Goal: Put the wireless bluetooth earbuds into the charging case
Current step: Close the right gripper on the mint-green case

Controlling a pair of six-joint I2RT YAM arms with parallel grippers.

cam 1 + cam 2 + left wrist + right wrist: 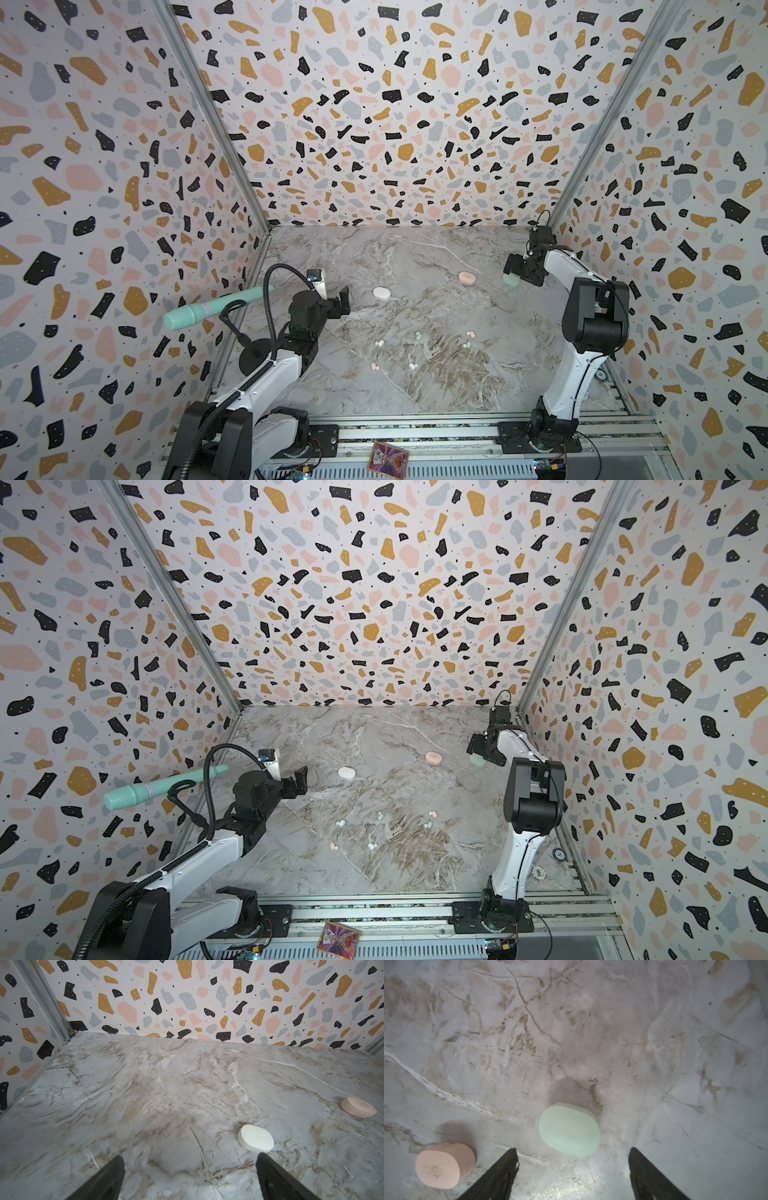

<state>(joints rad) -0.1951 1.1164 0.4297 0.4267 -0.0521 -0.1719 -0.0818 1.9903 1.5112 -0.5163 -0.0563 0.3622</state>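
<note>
— Marble-look bench (415, 257), terrazzo-print walls on three sides. Jaws first, quick?

— Right jaws: apart, nothing between them. The wrist view has both black fingertips (509, 1162) hanging over the bench. The mint case (569, 1129) sits just ahead of them, lined up with the gap, not touched.

— Left?

— Left jaws are spread wide and hold nothing, with the fingertips (115, 1169) over bare marble. The white case (255, 1138) is just ahead, nearer one fingertip, no contact.

— Cases overall?

— Three pebble-shaped ones in a loose row across the far half, in both top views. White is toward the left arm (266, 374) and the pink case (467, 277) is right of centre. Mint is far right, partly hidden under the right wrist. All look shut. The pink one has dark smudges on top.

— Task items?

— The earbuds (418, 336) lie loose on the bench, nearer the front than the cases and well apart from them, between the two arms. They sit in six tiny clusters:
  - back white pair (379, 343)
  - back pink pair (470, 333)
  - mint pair (467, 345)
  - front pink pair (374, 366)
  - front white pair (412, 366)
  - a centre cluster, colours too small to call

— Anything further out?

— A mint stick-shaped object (208, 309) is by the left wall. A patterned card (387, 457) is on the front rail.
</note>
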